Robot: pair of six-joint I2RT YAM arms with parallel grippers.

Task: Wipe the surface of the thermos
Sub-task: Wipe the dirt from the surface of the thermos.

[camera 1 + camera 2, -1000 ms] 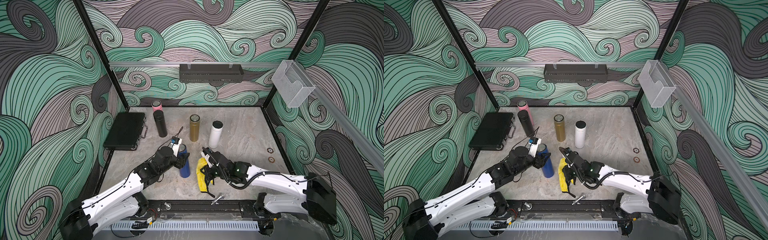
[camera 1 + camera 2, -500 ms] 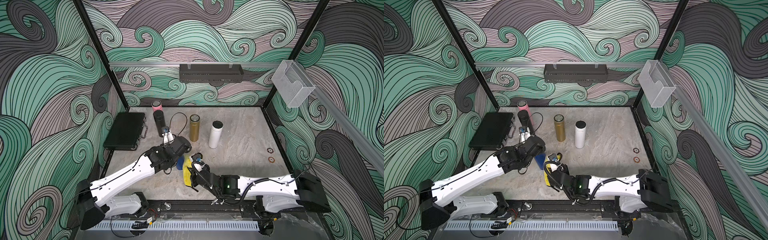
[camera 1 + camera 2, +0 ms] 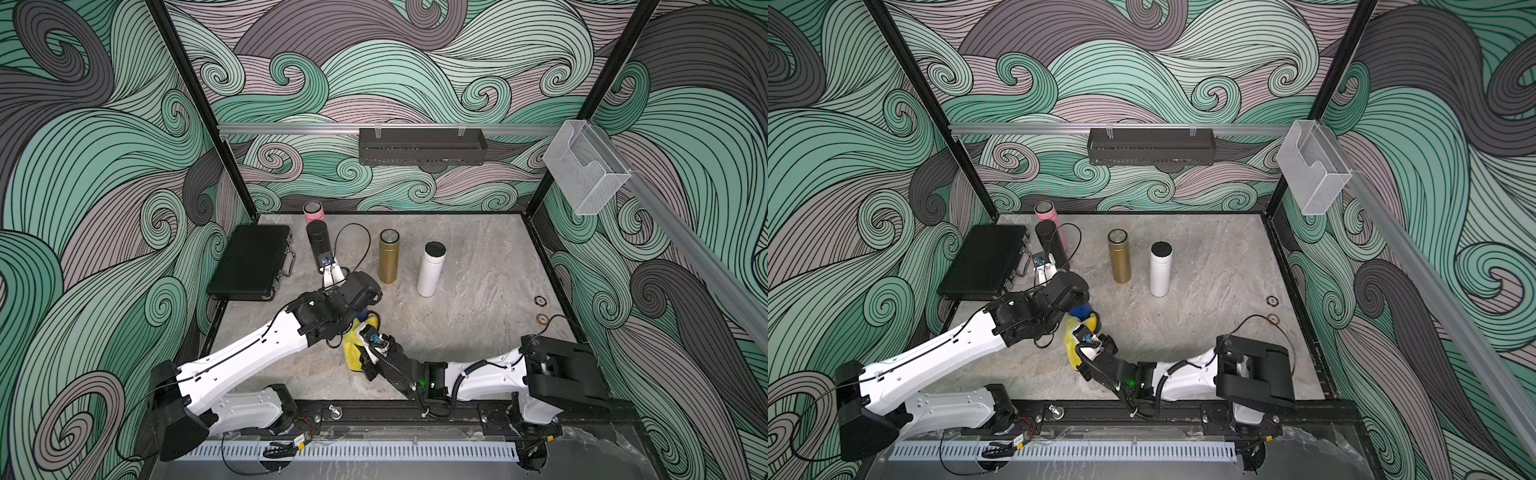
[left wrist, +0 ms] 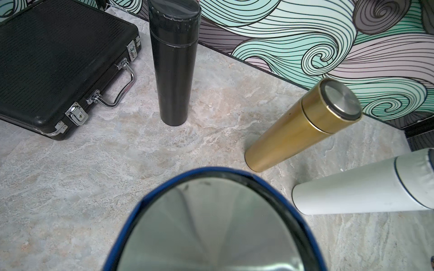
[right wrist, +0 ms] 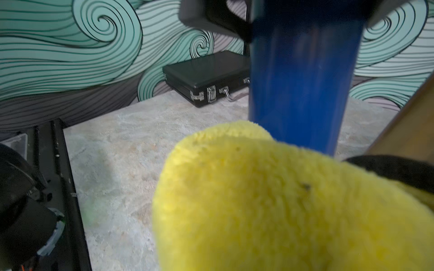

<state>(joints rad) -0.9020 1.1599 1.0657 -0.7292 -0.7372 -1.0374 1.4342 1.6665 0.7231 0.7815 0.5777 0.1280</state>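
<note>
The blue thermos [image 5: 300,82] stands upright near the front middle of the tabletop [image 3: 478,291], its long axis vertical and its steel lid facing straight up into the left wrist camera. Whether its base rests on the stone or hangs just above it cannot be told.

The left arm [image 3: 257,353] reaches forward and up from its base, with the wrist bent over the flask. The left gripper [image 3: 355,301] is clenched on the flask's top end from above, and black gripper parts show on either side of the blue wall in the right wrist view. The right arm [image 3: 482,370] lies low across the front, forearm pointing toward the robot's left. The right gripper [image 3: 360,344] is clamped on a yellow cloth [image 3: 352,347], which lies against the lower part of the flask on the side nearest the robot.

A second ago the left arm lay low and gripped the flask from the side, and the cloth hung well apart from the flask on its right. Since then the left wrist has risen over the lid and the right forearm has swung left, bringing the cloth up to the flask
</note>
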